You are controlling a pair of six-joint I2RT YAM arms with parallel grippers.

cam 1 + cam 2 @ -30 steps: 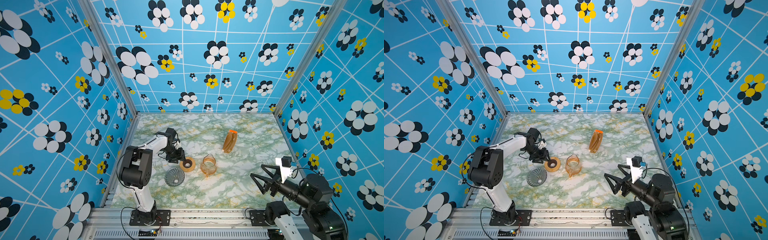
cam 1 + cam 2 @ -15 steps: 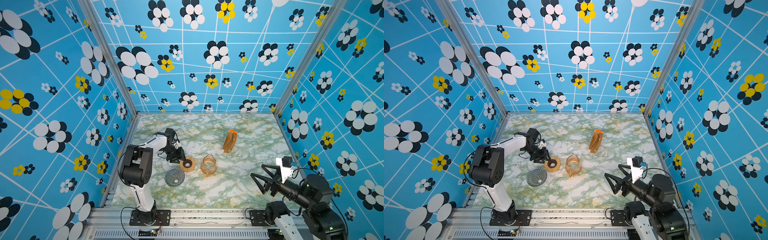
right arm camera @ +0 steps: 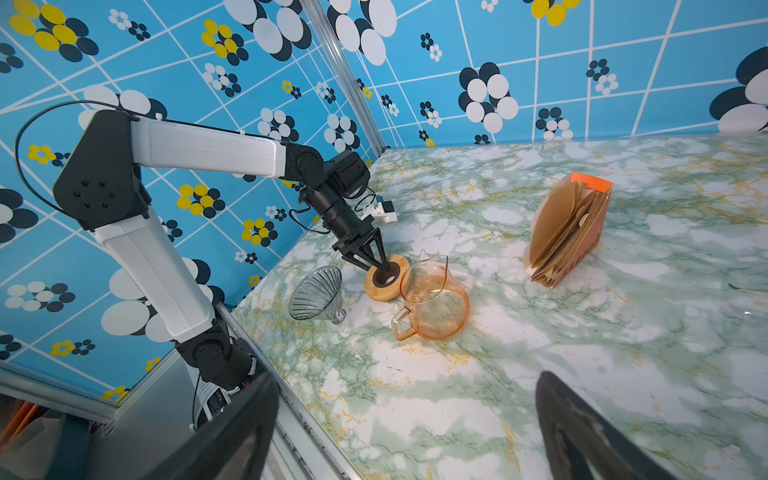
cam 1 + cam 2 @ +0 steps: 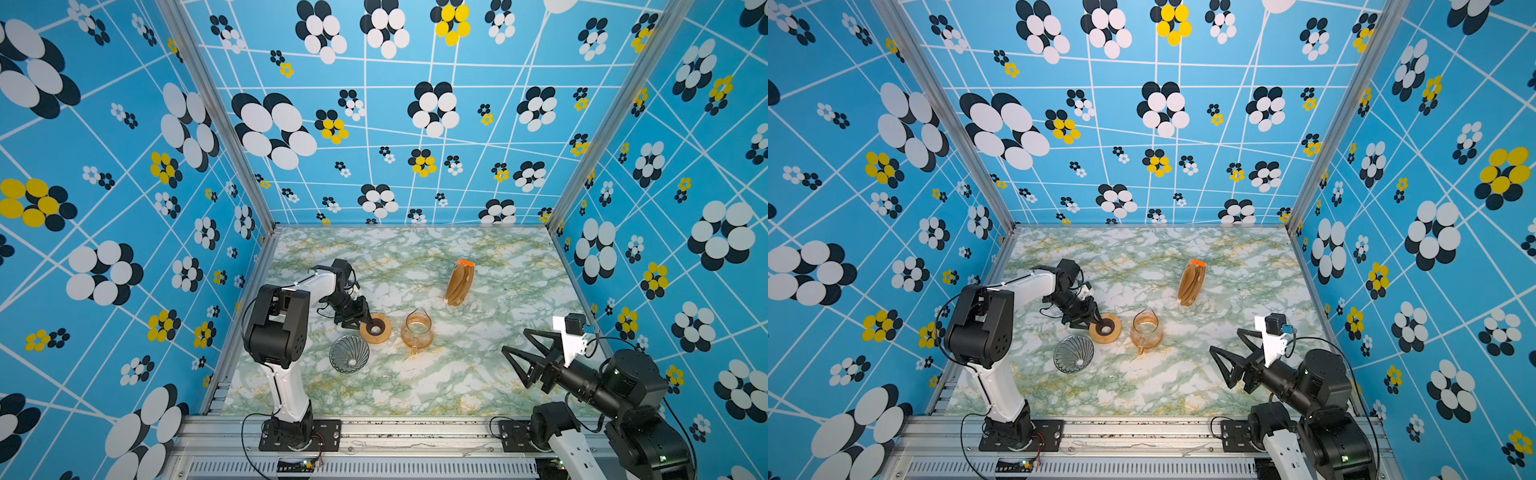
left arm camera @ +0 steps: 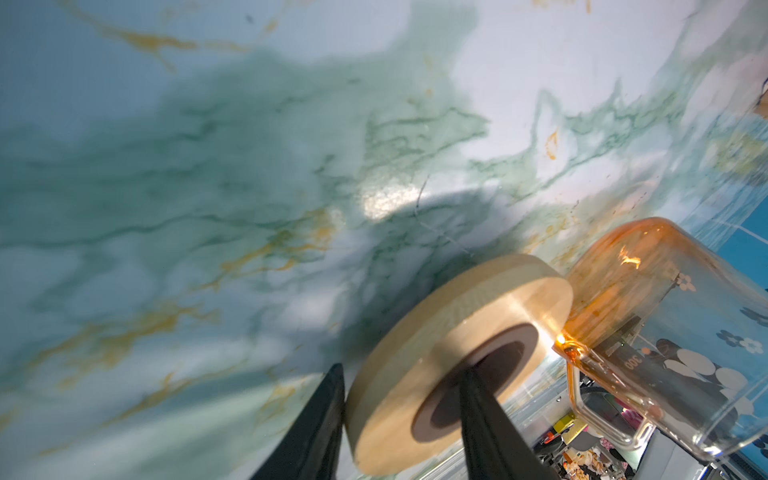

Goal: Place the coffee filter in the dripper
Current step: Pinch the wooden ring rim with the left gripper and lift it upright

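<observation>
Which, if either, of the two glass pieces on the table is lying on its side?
Neither. The clear grey ribbed dripper stands on its narrow foot with its wide mouth facing up. The amber carafe stands upright on its base.

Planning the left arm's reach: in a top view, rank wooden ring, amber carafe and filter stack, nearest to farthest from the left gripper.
From the left gripper:
1. Wooden ring, at its fingertips.
2. Amber carafe, just right of the ring.
3. Filter stack, farther back and right.

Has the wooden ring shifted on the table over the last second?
No. In both top views the wooden ring lies where it did, with the same gaps to the amber carafe and the dripper.
</observation>
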